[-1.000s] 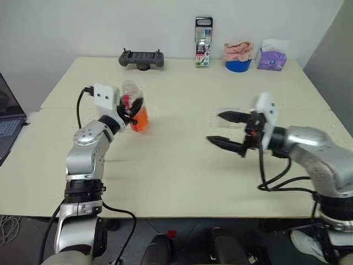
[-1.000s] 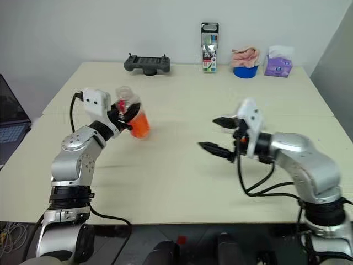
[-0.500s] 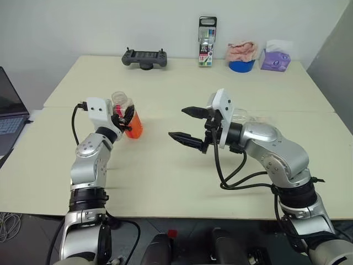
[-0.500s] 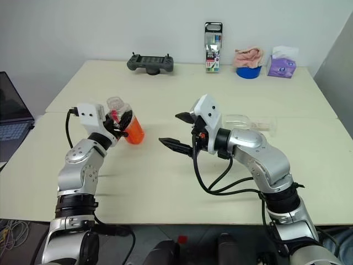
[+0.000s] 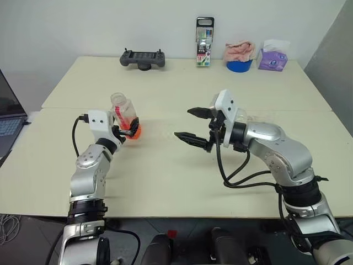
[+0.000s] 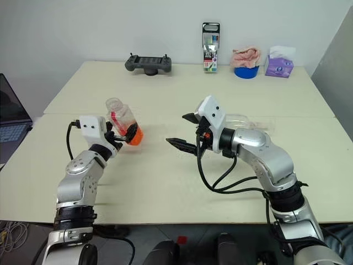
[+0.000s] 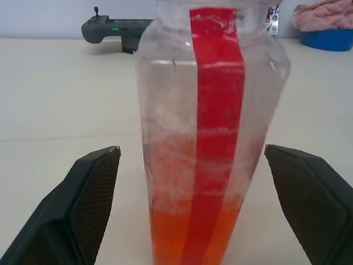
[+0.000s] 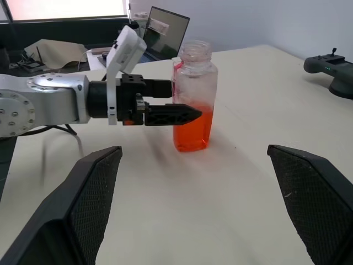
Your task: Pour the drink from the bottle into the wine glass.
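The bottle stands upright on the table, uncapped, with a red strip down its side and the orange-red drink in its lower part. My left gripper is open around the bottle's middle, and its fingers stand apart from the bottle on either side. My right gripper hovers open and empty at mid-table, pointing toward the bottle. The wine glass shows as a clear shape behind my right forearm, partly hidden. I cannot tell whether the glass is upright.
Along the far edge of the table are a black game controller, a marker pack, a blue bowl with a pink cloth and a purple tissue pack. A laptop sits at the left.
My left gripper has lowered the tilted bottle until it stands on the table, then opened off it. The right gripper has edged toward the bottle. The camera view barely shifted.
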`<state>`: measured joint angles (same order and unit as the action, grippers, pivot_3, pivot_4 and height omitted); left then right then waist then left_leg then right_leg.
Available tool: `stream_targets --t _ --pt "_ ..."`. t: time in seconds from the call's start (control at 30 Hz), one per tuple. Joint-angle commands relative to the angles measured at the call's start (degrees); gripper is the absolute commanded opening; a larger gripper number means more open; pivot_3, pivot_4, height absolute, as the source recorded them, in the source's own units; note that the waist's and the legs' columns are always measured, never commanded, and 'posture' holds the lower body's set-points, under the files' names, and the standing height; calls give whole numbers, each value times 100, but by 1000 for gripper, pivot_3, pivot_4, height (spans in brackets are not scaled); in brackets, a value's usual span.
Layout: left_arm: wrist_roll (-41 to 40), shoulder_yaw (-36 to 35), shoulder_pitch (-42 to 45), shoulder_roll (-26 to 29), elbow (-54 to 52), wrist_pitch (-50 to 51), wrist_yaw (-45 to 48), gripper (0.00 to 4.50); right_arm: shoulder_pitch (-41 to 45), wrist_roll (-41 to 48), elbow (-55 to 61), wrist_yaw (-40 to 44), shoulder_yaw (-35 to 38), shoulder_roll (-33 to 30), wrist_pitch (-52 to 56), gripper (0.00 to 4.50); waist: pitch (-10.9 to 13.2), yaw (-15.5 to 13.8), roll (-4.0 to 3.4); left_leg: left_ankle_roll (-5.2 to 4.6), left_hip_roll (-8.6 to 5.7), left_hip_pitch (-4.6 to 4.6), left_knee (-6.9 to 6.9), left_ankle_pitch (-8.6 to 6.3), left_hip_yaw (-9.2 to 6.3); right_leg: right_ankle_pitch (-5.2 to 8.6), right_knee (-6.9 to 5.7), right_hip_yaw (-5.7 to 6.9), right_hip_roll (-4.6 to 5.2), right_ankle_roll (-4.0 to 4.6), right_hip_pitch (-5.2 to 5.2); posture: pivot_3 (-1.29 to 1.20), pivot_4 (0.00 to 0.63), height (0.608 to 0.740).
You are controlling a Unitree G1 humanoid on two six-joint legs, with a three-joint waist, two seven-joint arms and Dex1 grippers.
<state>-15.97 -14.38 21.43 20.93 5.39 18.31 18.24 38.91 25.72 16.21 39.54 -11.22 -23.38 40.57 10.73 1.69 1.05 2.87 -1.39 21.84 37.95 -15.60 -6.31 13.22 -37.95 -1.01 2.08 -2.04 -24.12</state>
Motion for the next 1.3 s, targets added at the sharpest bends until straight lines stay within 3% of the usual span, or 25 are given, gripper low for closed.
stream_targets --t 0.03,0.33,0.4,0.47,0.63,1.07,1.17,1.3 --pt "-174 -110 -379 -49 -757 192 -93 4465 -6 -147 -37 68 288 -241 -243 4500 0 -1 0 0 1 0 0 0 0 0 0 0 0 0 0 0 150 740" --pt "-801 -152 -1951 -323 -2726 1032 -194 4465 -545 -1059 -908 151 702 -1368 -1303 4500 0 -5 1 0 3 2 1 0 8 1 11 -8 9 -1 5 0 150 740" --pt "-1021 473 -2412 -15 -3249 1275 500 4465 -599 -1963 -1449 -79 501 -1954 -1953 4500 0 -4 0 -1 2 1 1 0 13 1 12 -8 7 0 5 0 150 740" --pt "-1085 1153 -2341 214 -3490 1488 976 4465 -464 -2807 -2072 -400 194 -2287 -2558 4500 0 -42 0 0 -4 2 0 0 16 2 16 -11 8 0 7 0 150 740" --pt "-885 1882 -1655 482 -3310 1588 1393 4465 -40 -3916 -3291 -894 -309 -2228 -3412 4500 0 22 -1 -1 1 -3 0 0 25 1 21 -15 -5 4 11 0 150 740" --pt "-700 2355 -861 218 -2956 1550 1449 4465 1245 -5313 -6122 -1845 -986 -1338 -4680 4500 0 18 -2 0 2 -9 -3 0 49 1 19 -51 -14 7 4 0 150 740" --pt "-680 2347 -880 203 -2968 1552 1442 4500 1490 -5577 -6688 -2056 -1150 -1190 -4745 3876 1 18 -2 0 1 -9 -4 0 53 0 19 -59 -13 7 3 0 150 740" --pt "-620 2320 -892 179 -2956 1527 1406 4500 1679 -5815 -7223 -2218 -1331 -1037 -4864 2405 0 20 -2 -1 -1 -16 -4 0 76 -1 19 -82 -13 6 1 0 150 740"
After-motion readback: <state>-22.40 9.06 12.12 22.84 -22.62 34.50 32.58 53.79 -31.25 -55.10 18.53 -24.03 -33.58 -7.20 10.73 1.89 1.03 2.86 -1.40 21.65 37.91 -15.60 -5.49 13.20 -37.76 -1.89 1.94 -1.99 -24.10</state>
